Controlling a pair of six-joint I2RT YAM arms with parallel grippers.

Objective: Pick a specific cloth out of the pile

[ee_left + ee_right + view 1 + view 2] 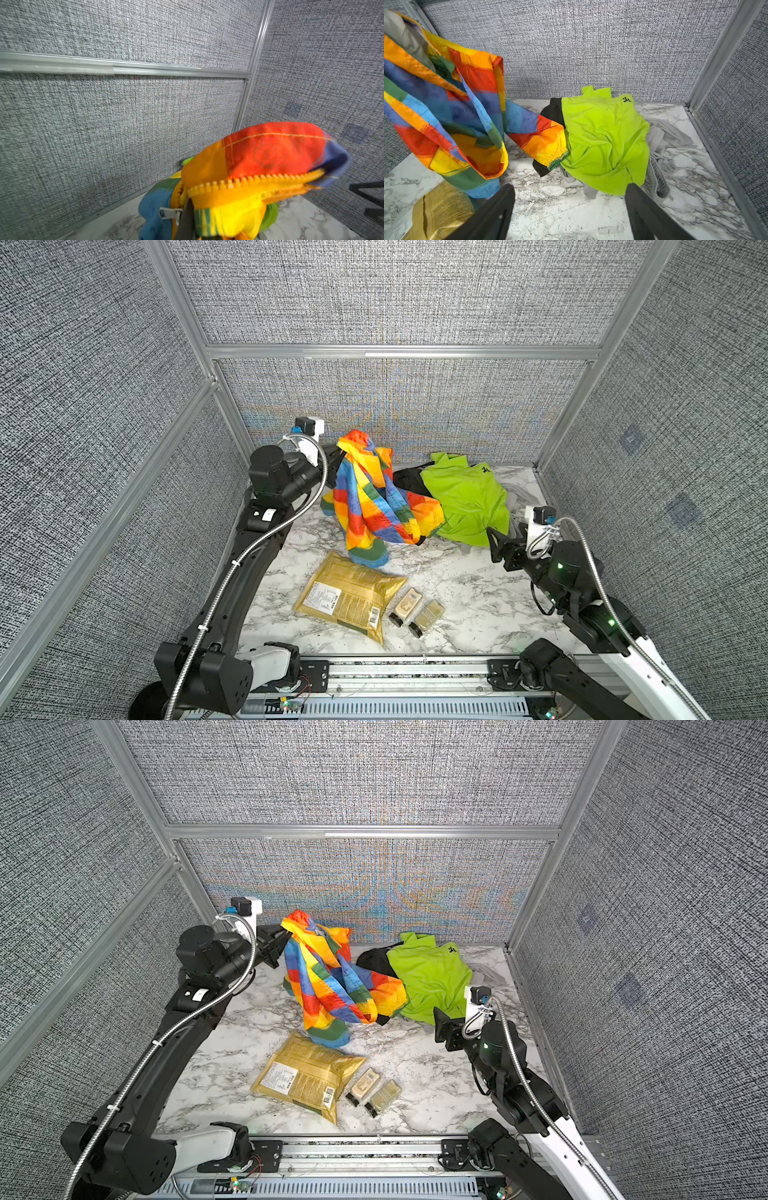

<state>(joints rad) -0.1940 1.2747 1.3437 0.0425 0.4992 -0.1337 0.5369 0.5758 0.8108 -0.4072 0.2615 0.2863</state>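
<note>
Only black logo [626, 99] on the pile [602, 141]

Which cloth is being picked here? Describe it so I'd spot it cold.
On the marble table, toward the back wall, a cloth hangs from the shut left gripper, left of a lime-green shirt. It alone is patchworked in red, orange, yellow, green and blue blocks, with a yellow zip.

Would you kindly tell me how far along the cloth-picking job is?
Done: left pincer shut on the colour-block zip jacket, hoisting it. In hand: its sleeve cuff lies against the lime-green shirt. Left: drawing it clear of the pile. Right pincer open, empty.
</note>
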